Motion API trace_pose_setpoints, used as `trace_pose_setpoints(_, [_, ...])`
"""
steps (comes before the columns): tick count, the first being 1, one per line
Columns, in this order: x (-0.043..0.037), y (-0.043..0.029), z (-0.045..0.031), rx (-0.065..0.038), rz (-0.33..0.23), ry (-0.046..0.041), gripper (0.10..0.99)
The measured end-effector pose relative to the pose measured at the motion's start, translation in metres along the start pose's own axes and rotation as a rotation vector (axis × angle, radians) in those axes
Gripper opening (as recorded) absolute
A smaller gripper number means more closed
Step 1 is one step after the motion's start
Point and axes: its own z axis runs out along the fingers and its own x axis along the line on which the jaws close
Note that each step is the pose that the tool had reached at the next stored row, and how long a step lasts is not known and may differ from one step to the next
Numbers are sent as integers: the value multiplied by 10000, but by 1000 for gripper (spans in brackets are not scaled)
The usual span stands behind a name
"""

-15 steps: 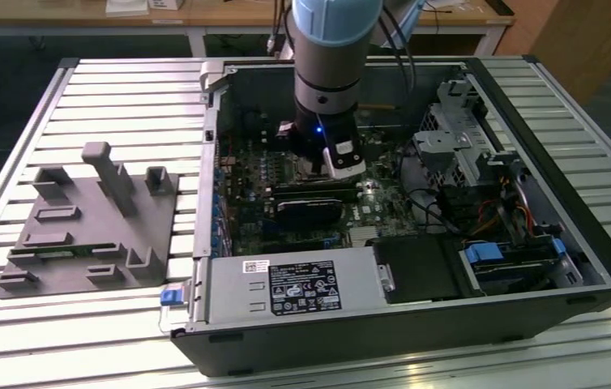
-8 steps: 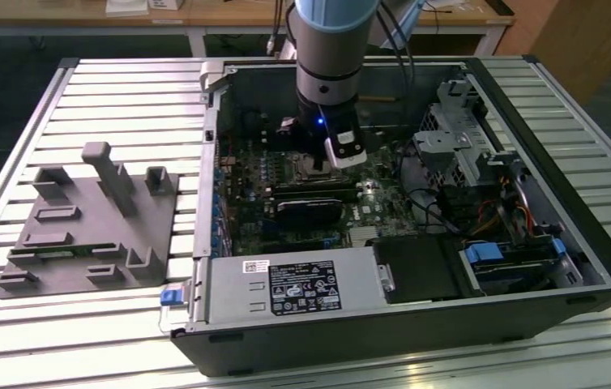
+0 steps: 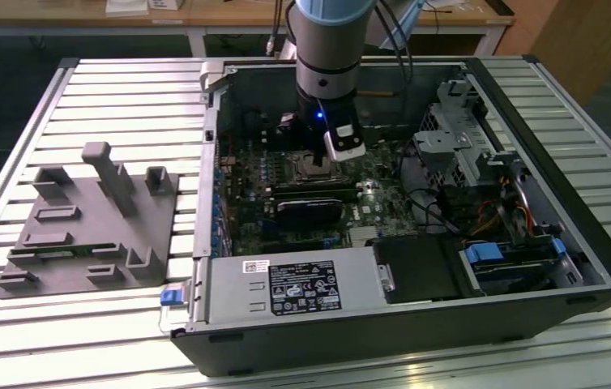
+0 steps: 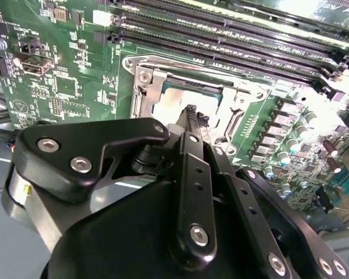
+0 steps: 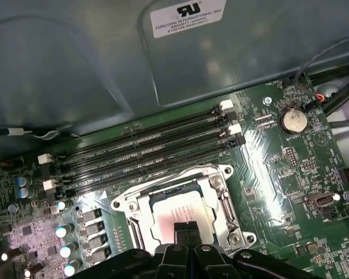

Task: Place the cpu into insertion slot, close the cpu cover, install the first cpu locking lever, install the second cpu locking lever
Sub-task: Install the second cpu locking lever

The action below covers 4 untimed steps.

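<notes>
Fingertips of the gripper point(image 5: 185, 228) pinch together, holding nothing, over the cpu point(image 5: 175, 212) seated in the insertion slot point(image 4: 189, 102) under the lowered cpu cover point(image 5: 218, 197); pressing squarely would likely suit.

The cpu point(image 5: 177, 210), a flat square chip with a pale silvery top, is seen lying flat inside the insertion slot point(image 5: 183, 203) in both wrist views. The cpu cover point(image 5: 220, 200), a thin silvery frame with a cut-out centre, is laid down around it. In the exterior view, the slot is found at 12 o'clock from the long black module.
</notes>
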Motion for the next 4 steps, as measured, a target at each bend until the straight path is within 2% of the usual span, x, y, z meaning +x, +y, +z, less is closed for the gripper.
trace_pose_setpoints(4, [1, 3, 1, -1, 2, 0, 106])
